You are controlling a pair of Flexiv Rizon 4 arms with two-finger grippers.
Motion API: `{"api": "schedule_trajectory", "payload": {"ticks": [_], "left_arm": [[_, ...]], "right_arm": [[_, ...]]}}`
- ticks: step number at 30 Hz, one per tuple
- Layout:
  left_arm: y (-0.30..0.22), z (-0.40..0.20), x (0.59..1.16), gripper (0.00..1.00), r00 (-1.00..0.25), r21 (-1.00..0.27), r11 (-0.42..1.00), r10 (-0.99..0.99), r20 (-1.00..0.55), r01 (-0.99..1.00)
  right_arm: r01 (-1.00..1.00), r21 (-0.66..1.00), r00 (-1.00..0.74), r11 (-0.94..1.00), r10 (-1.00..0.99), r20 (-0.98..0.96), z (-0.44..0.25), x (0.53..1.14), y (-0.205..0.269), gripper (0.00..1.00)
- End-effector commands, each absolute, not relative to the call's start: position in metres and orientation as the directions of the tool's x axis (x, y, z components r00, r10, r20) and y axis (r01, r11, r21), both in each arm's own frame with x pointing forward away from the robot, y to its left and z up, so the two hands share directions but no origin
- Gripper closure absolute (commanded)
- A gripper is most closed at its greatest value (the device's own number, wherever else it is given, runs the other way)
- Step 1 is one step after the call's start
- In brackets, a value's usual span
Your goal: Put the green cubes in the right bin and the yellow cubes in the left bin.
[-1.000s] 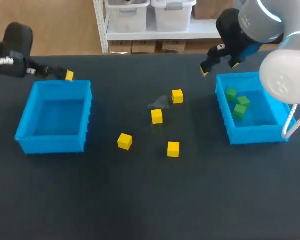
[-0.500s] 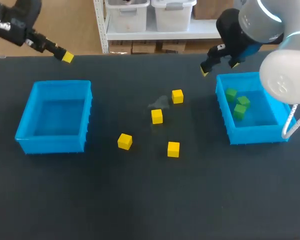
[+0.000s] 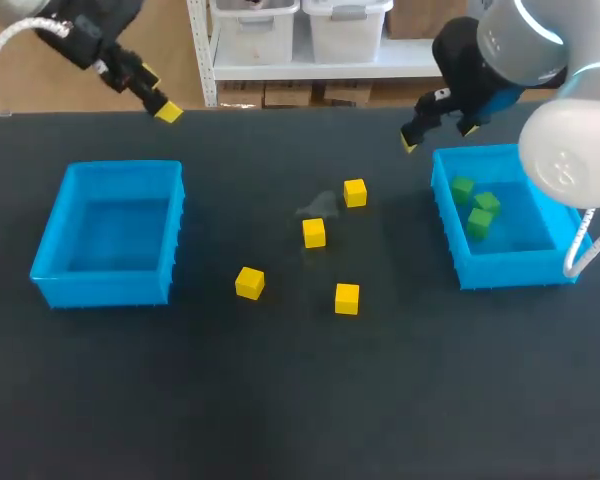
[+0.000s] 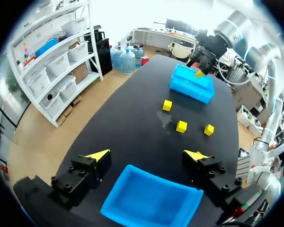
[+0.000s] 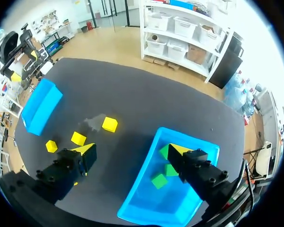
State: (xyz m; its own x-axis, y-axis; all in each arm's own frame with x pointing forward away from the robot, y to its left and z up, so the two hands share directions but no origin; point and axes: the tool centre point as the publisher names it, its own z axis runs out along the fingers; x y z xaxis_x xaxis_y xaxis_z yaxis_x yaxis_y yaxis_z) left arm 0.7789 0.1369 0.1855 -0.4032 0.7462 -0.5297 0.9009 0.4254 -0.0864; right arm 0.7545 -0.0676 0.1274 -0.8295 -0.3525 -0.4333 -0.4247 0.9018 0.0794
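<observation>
Left hand [image 4: 146, 156] hangs released and empty, fingers spread wide, up over the back edge of the bench [image 3: 280, 400] behind the left bin [image 3: 105, 290]. My right hand [image 5: 132, 150] is likewise slack and holds nothing, poised just beside the back corner of the right bin [image 3: 510, 270], where three green cubes [image 3: 479, 222] already lie. Four yellow cubes [image 3: 314, 232] sit on the bench between the bins, well apart from my left hand. I see none in the left bin, so I judge the yellow half of the job is all to do.

The trouble I expect lies in the reach. To get at the cubes my left hand must cross over or round the left bin; if it comes down too early, a finger catches the wall and shoves the bin. The closest cube [image 3: 249, 283] looks turned askew, so fingers closing on its corners rather than its faces could spin it or squeeze it out. The two rear cubes sit near each other, and wide fingers dropping on one may knock the other. If my right arm also goes for the middle, the arms could meet there. Let go from too high, a cube may bounce off the bin's rim.
</observation>
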Motion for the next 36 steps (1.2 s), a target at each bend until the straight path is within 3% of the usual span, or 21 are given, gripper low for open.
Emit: {"api": "schedule_trajectory", "payload": {"ticks": [1, 17, 23, 33, 36], "left_arm": [[0.127, 0.186, 0.786, 0.0, -0.394, -0.097, 0.39, 0.825, -0.404, 0.916], [0.088, 0.186, 0.792, 0.0, -0.305, -0.272, 0.214, 0.882, -0.358, 0.938], [0.07, 0.2, 0.796, 0.0, -0.266, -0.269, 0.168, 0.884, -0.385, 0.948], [0.046, 0.201, 0.804, 0.0, -0.419, -0.46, 0.201, 0.792, -0.444, 0.865], [0.04, 0.196, 0.808, 0.0, -0.396, -0.458, 0.19, 0.822, -0.41, 0.869]], "right_arm": [[-0.425, 0.08, -0.829, 0.902, -0.353, -0.433, 0.128, 0.754, -0.068, 0.0], [-0.425, 0.08, -0.829, 0.902, -0.353, -0.433, 0.128, 0.754, -0.068, 0.0], [-0.425, 0.08, -0.829, 0.902, -0.353, -0.433, 0.128, 0.754, -0.068, 0.0], [-0.425, 0.08, -0.829, 0.902, -0.353, -0.433, 0.128, 0.754, -0.068, 0.0], [-0.425, 0.08, -0.829, 0.902, -0.353, -0.433, 0.128, 0.754, -0.068, 0.0]]}}
